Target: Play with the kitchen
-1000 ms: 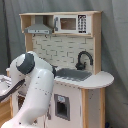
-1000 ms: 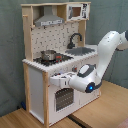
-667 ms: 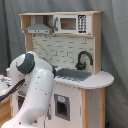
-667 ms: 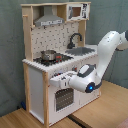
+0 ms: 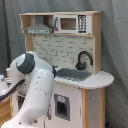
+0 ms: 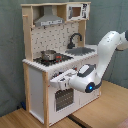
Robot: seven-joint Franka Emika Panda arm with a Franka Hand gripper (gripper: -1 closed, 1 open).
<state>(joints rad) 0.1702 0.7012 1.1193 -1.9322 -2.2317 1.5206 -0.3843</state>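
— Claw sits at the kitchen front by the oven door in the second exterior view; we cannot tell its state.

— We see a pot there too; the first exterior view shows only the arm before the sink.

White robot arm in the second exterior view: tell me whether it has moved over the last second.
No: the white robot arm holds its place against the grey sink.
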